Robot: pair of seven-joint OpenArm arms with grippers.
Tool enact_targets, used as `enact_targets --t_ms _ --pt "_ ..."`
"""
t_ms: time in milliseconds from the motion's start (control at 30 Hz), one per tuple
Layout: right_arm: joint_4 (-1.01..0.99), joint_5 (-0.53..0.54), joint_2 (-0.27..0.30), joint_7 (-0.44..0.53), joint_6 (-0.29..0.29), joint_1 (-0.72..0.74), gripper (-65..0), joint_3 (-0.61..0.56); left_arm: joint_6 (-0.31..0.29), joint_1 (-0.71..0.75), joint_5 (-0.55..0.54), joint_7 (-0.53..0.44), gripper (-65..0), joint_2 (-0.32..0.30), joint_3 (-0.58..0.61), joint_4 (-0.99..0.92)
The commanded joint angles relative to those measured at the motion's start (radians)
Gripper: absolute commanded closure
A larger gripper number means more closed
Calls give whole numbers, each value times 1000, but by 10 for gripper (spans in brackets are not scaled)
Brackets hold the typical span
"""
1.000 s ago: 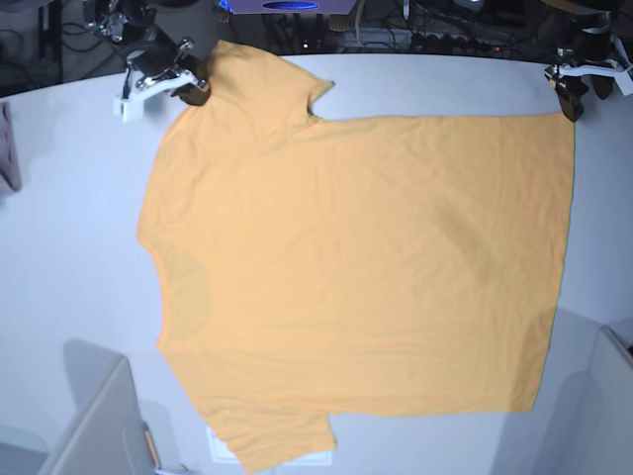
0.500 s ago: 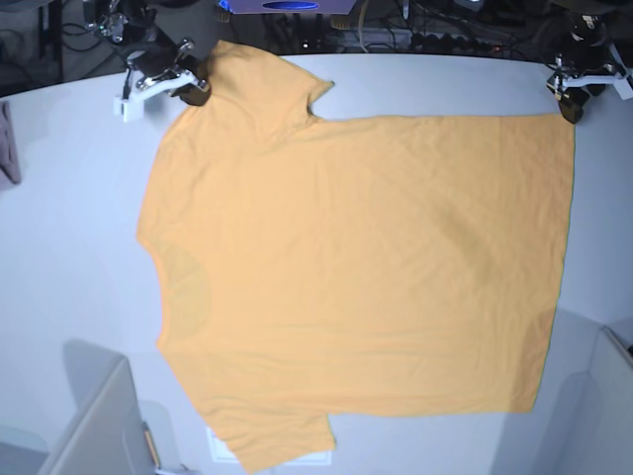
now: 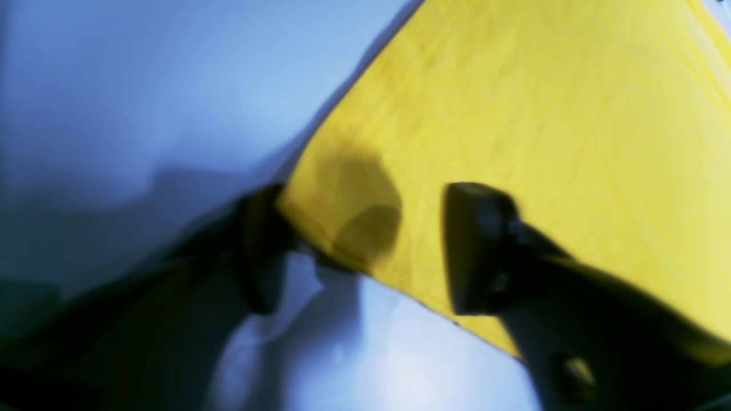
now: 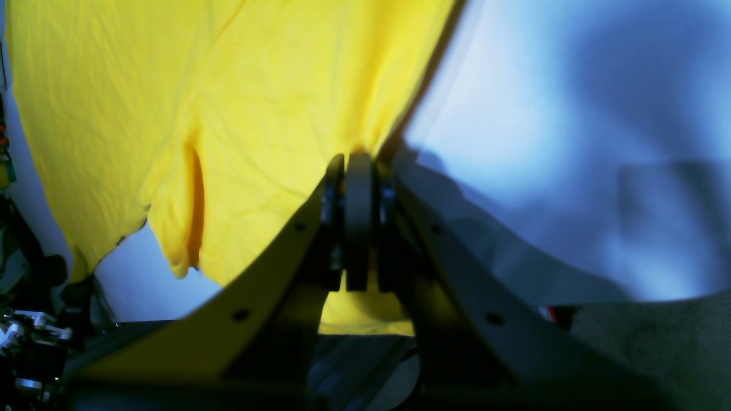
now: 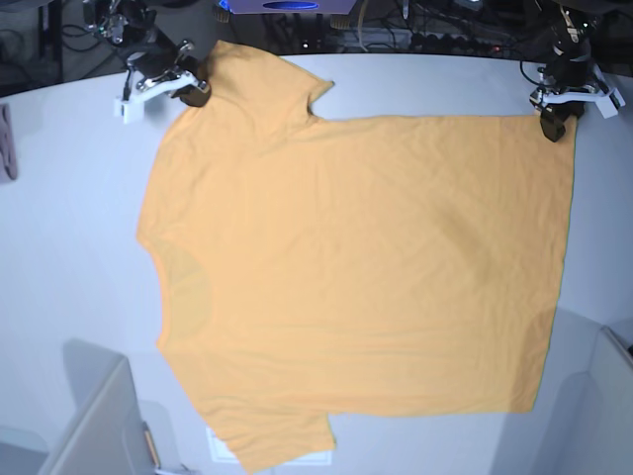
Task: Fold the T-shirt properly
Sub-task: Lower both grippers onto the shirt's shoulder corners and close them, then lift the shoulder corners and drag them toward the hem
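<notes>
Orange T-shirt flat on worktop; left hand, upper right, moved onto hem corner, unclenched. Right hand clenched on sleeve.

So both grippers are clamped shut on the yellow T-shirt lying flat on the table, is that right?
Not quite. Only the right gripper is shut on the T-shirt. In the left wrist view the left gripper has its jaws apart astride the shirt's corner, not clamped. The shirt does lie flat on the table.
</notes>
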Motion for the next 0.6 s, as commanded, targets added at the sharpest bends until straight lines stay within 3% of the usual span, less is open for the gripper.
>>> enact_targets --t_ms 0,100,167,400,500,567 --pt "8 -5 6 -5 -10 -7 0 5 2 -6 0 20 -286 -3 2 6" --pt "8 -5 6 -5 -10 -7 0 7 2 -14 0 20 -148 -3 0 -7" --pt "6 -5 6 -5 -10 -7 0 8 2 -17 0 20 -92 -3 -5 -7" --pt "12 -4 6 -5 -10 -7 0 8 2 -33 6 20 -59 -11 0 -5" --pt "38 -2 6 -5 -10 -16 0 8 2 -26 8 20 0 -10 2 10" --pt "46 1 5 -5 -10 -27 0 8 2 -20 9 20 0 -11 2 10"
